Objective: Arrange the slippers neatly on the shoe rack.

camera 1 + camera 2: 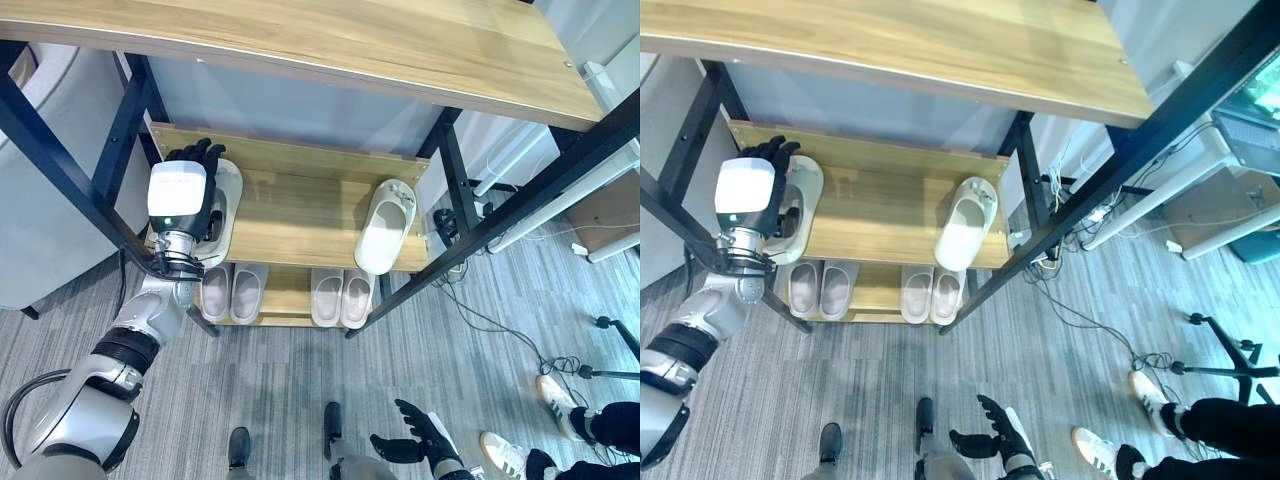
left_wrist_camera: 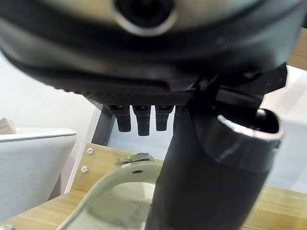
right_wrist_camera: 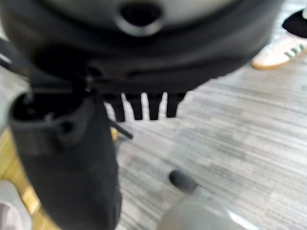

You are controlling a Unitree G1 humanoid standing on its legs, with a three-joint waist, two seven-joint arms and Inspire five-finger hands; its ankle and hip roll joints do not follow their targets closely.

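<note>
A pale slipper [image 1: 229, 185] lies at the left end of the rack's middle shelf [image 1: 290, 210]. My left hand [image 1: 182, 196] rests over it, fingers straight and reaching past its toe; the left wrist view shows the slipper [image 2: 120, 191] under my thumb [image 2: 211, 182]. A second pale slipper [image 1: 385, 228] lies alone at the shelf's right end, heel jutting over the front edge. Two pairs of slippers [image 1: 232, 292] [image 1: 341, 297] stand side by side on the bottom shelf. My right hand [image 1: 425, 432] hangs open low over the floor, holding nothing.
A wide wooden top board [image 1: 330, 40] overhangs the rack on black metal legs [image 1: 60, 170]. A person's white sneakers [image 1: 505, 452] and a black stand [image 1: 610, 340] are at the right, with cables [image 1: 490, 320] across the grey floor.
</note>
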